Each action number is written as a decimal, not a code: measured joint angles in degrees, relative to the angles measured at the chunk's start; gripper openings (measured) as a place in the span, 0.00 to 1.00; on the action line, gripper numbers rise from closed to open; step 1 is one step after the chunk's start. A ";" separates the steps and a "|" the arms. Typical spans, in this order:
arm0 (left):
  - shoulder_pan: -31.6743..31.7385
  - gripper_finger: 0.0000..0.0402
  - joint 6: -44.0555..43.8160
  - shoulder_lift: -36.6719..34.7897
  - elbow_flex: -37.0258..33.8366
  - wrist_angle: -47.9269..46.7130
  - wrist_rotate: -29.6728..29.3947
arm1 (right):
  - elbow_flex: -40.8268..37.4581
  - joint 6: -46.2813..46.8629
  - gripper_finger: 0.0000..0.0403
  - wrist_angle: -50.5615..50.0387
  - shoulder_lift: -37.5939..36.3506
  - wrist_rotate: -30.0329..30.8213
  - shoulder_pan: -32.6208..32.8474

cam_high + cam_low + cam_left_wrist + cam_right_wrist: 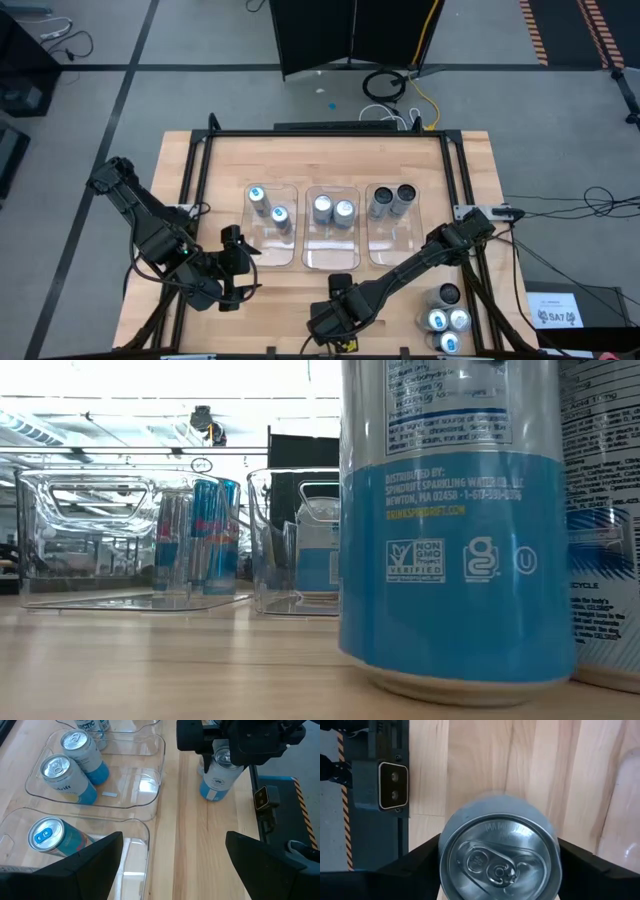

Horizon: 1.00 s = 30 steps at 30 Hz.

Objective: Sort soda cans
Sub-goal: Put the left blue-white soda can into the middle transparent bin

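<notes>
A silver-topped soda can [500, 855] with a white and blue label [216, 780] stands on the wood table near the middle of its front edge, with my right gripper [335, 318] shut on it from above. The low view shows its blue lower wall [455, 560] up close, base on the table. Three clear trays hold two cans each: blue-topped [268, 205], silver-topped [333, 208], dark-topped [394, 196]. My left gripper [235, 270] hovers open near the left tray's near edge, holding nothing. My right gripper has the can's upper wall [445, 865] between its two fingers [420, 865], one on each opposite side. The fingers come from above, pointing steeply down. The can stands upright with its base [460, 685] on the table.
Several more cans [445, 312] stand bunched at the near right corner. Another can's wall [605, 520] shows right beside the held one in the low view. A black frame rail [330, 132] edges the table, and a camera block [394, 786] sits at the front edge.
</notes>
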 joint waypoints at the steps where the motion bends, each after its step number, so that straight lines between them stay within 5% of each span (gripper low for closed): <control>1: 0.00 0.90 0.00 0.00 0.00 0.00 0.00 | -0.04 0.35 0.69 -0.13 -0.25 0.21 0.00; 10: 0.02 0.90 0.00 0.00 0.00 0.00 -0.26 | -0.02 4.17 0.71 -0.60 -6.14 4.21 -1.04; 19: 0.02 0.90 0.00 0.00 0.00 0.07 -0.26 | 0.04 5.52 0.72 -0.11 -13.80 21.27 -2.77; 30: 0.02 0.90 0.00 0.00 0.00 0.13 -0.24 | 0.00 16.18 0.73 -7.35 -11.40 15.85 -14.85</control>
